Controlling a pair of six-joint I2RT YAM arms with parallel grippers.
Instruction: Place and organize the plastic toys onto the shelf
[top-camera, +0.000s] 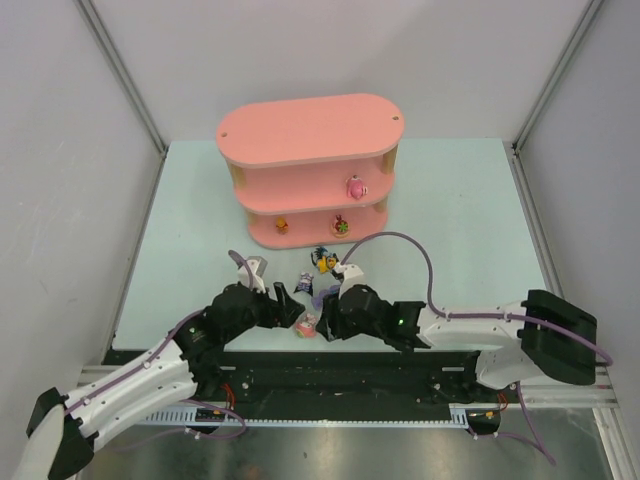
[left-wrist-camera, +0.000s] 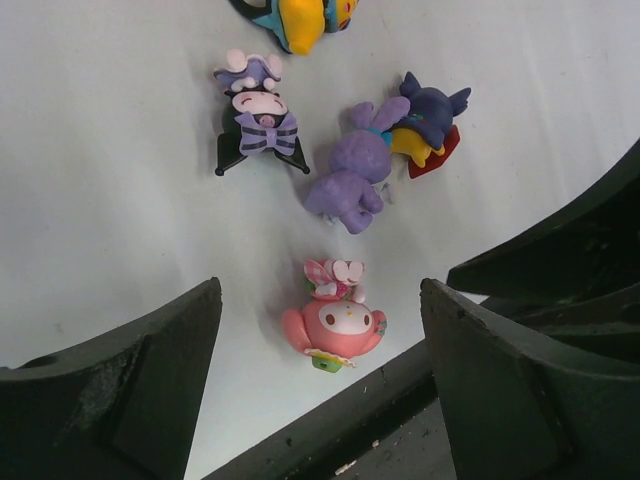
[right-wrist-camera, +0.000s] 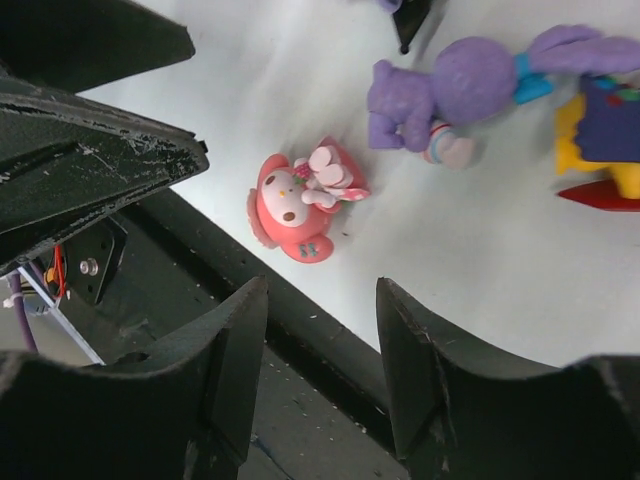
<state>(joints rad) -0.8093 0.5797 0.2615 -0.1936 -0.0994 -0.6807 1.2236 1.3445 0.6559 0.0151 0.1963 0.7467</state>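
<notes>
The pink shelf (top-camera: 310, 130) stands at the back of the table. It holds a pink toy (top-camera: 354, 186) on its middle board, and an orange toy (top-camera: 282, 226) and a green-red toy (top-camera: 341, 225) on its bottom board. A pink toy (left-wrist-camera: 335, 322) lies on its back near the table's front edge. My left gripper (left-wrist-camera: 320, 287) is open above the table, short of it, not touching it. A purple rabbit (left-wrist-camera: 350, 172), a black-eared toy (left-wrist-camera: 256, 118), a dark blue and yellow toy (left-wrist-camera: 425, 125) and a yellow toy (left-wrist-camera: 305, 20) lie beyond. My right gripper (right-wrist-camera: 322, 285) is open and empty, just short of the pink toy (right-wrist-camera: 295, 200).
The table's dark front edge (right-wrist-camera: 300, 320) runs right beside the pink toy. The two grippers sit close together, with the left gripper's finger (right-wrist-camera: 90, 150) showing in the right wrist view. The loose toys (top-camera: 318, 275) lie in a cluster between the grippers and the shelf.
</notes>
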